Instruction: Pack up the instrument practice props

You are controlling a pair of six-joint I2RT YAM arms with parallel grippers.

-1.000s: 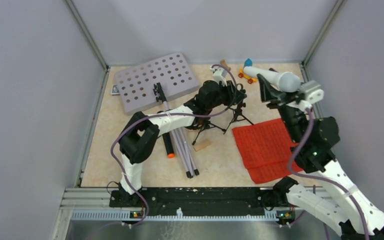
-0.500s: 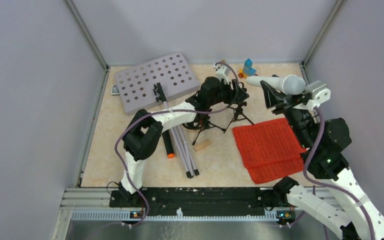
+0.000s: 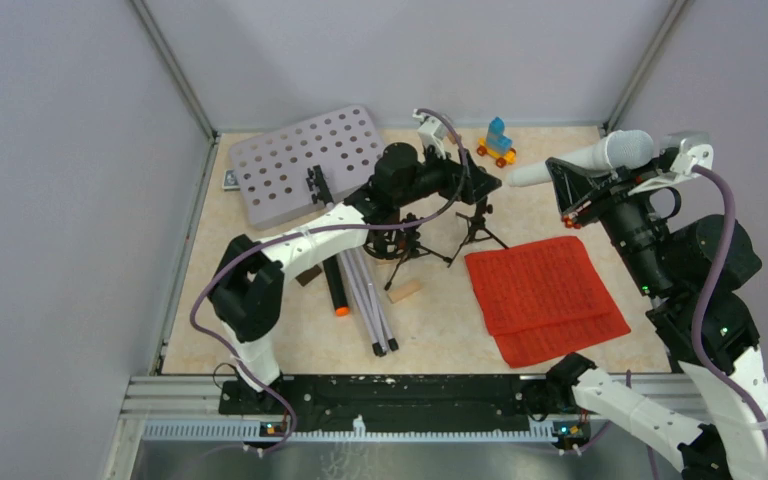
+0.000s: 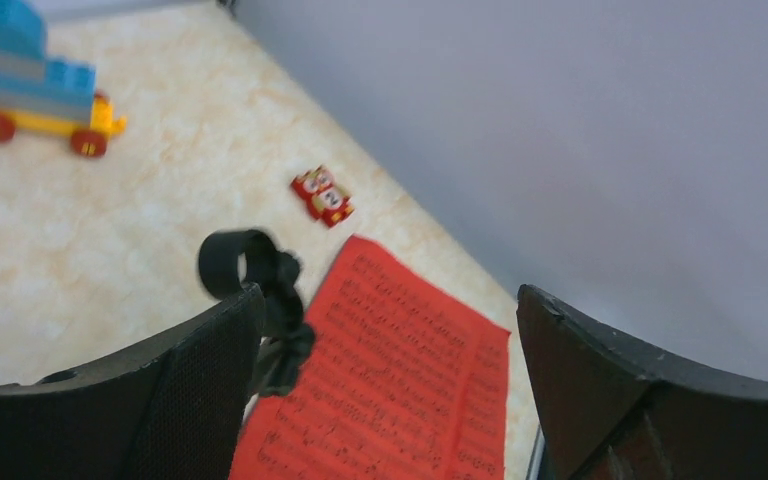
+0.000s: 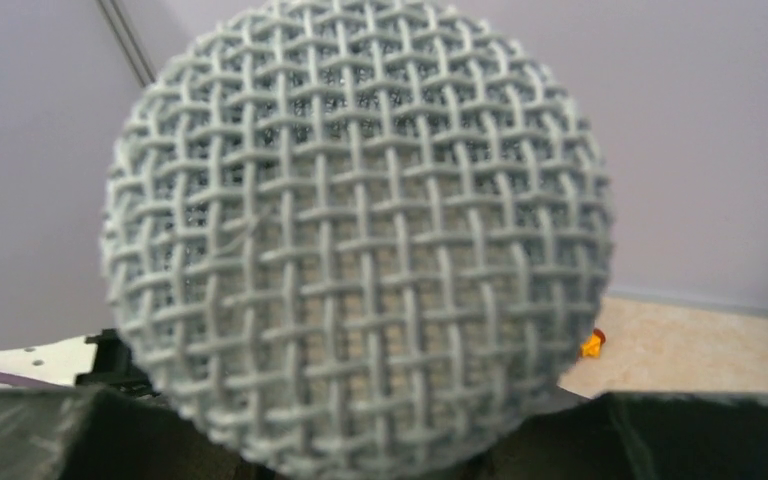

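Right gripper (image 3: pixel 572 188) is closed around the barrel of the white microphone (image 3: pixel 610 152) and holds it in the air above the far right corner of the table (image 3: pixel 302 318). In the right wrist view the mesh head (image 5: pixel 360 230) fills most of the picture.

Left gripper (image 3: pixel 475 185) is extended over the far middle of the table. Its jaws stand wide apart and grip nothing. In the left wrist view the black ring (image 4: pixel 245 265) on top of the small black tripod (image 3: pixel 477 225) lies just beside the inner face of one of the fingers (image 4: pixel 200 370). Whether the two touch cannot be told.

Positions of the other parts:
- Red sheet-music pages (image 3: pixel 545 295): flat on the right half of the table, near the right edge, overlapping one another.
- Perforated grey plate (image 3: pixel 310 160): far left corner, lying tilted, joined to the silver tripod (image 3: pixel 368 295), whose folded legs point toward the near edge.
- Black microphone (image 3: pixel 336 290): just beside the silver tripod on its left, orange end toward the near edge.
- Second black stand (image 3: pixel 403 245): middle of the table, partly hidden under the left arm.
- Wooden block (image 3: pixel 405 292): just right of the silver tripod legs.
- Toy car (image 3: pixel 497 140): at the far edge, right of centre.
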